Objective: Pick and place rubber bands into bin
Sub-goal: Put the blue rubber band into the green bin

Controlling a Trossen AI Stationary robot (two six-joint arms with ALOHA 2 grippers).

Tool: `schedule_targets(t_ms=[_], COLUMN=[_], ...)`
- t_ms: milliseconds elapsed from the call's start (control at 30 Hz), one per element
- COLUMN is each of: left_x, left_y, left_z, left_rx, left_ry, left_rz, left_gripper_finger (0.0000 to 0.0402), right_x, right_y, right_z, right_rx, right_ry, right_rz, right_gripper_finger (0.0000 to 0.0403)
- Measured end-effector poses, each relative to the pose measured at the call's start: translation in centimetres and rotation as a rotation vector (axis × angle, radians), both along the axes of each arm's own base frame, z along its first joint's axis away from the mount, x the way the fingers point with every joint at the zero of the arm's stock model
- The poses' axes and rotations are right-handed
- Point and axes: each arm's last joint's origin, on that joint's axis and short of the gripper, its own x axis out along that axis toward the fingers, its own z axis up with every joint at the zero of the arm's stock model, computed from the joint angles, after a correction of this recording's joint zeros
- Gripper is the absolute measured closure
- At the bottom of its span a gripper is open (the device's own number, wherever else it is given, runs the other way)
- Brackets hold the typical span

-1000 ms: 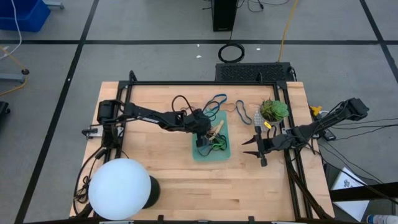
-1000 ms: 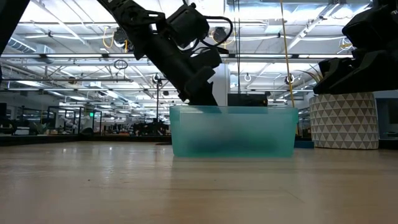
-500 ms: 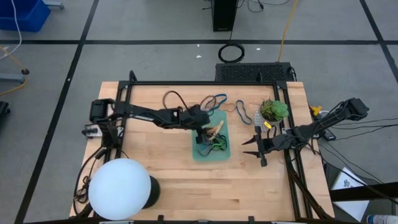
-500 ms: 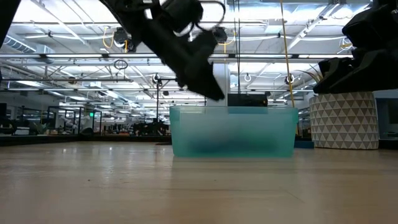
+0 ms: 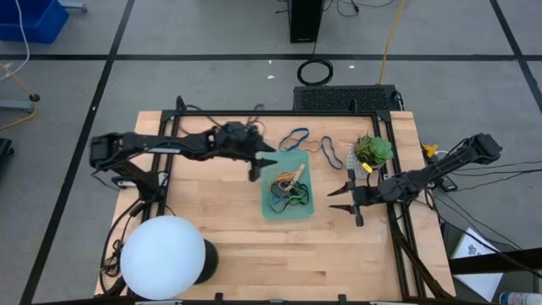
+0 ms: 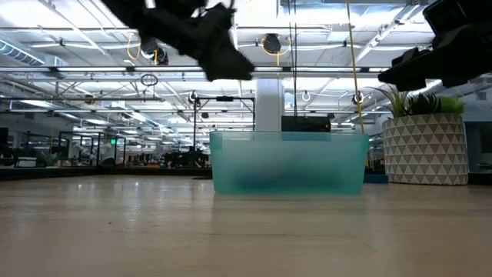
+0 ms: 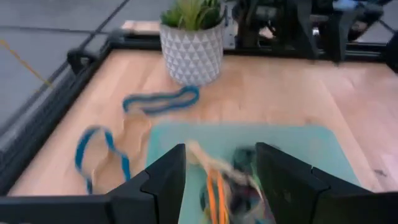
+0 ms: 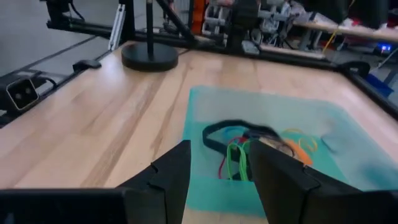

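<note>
The bin (image 5: 303, 203), a shallow teal tray, sits mid-table and holds several rubber bands (image 5: 286, 191) in black, green, orange and tan, which also show in the right wrist view (image 8: 249, 144). Two blue rubber bands lie flat on the wood beyond the bin's far edge (image 5: 295, 135) (image 5: 329, 150) (image 7: 161, 101). My left gripper (image 5: 261, 168) (image 7: 221, 180) hangs open above the table beside the bin's far left corner, with nothing between its fingers. My right gripper (image 5: 337, 197) (image 8: 217, 180) stands open to the right of the bin, pointing at it.
A leafy plant in a white patterned pot (image 5: 373, 151) (image 6: 425, 150) stands at the far right, near the blue bands. A big white globe lamp (image 5: 163, 257) on a black base occupies the near left corner. Bare wood lies left of and in front of the bin.
My left gripper has opened over the bin, risen out of it and drawn back toward the table's left and far edges. The bands stay lying in the bin. My right gripper has risen a little.
</note>
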Motion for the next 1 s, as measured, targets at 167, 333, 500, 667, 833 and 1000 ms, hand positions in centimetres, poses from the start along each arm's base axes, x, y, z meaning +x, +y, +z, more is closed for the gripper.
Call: schedule_targets(t_ms=[167,333,500,667,833,1000], left_x=[-3.5,-6.3,-8.1,-9.1,-10.6,-12.7], left_y=[-0.1,-0.1,-0.3,-0.3,-0.7,-1.0], left_z=[-1.0,-2.1,-3.1,-2.8,-3.6,-4.6], left_rx=[-0.004,-0.011,-0.037,0.003,0.014,0.022], left_ry=[-0.115,-0.202,-0.214,-0.234,-0.229,-0.321], left_rz=[0.039,0.176,0.330,0.394,0.393,0.408], left_gripper_finger=[0.0201,0.0201,0.0201,0.0201,0.0201,0.0201], right_x=[0.4,1.2,2.0,3.4,5.8,8.1], right_y=[-0.3,-1.1,-3.1,-5.6,-8.0,-10.1], right_z=[1.4,4.5,8.3,11.1,12.3,10.5], right_rx=[-0.017,-0.057,-0.029,-0.016,0.021,0.086], right_ry=[-0.042,0.018,0.213,0.426,0.557,0.690], right_rz=[-0.026,-0.114,-0.276,-0.448,-0.542,-0.526], right_gripper_finger=[0.0245,0.0245,0.0245,0.0245,0.0245,0.0245])
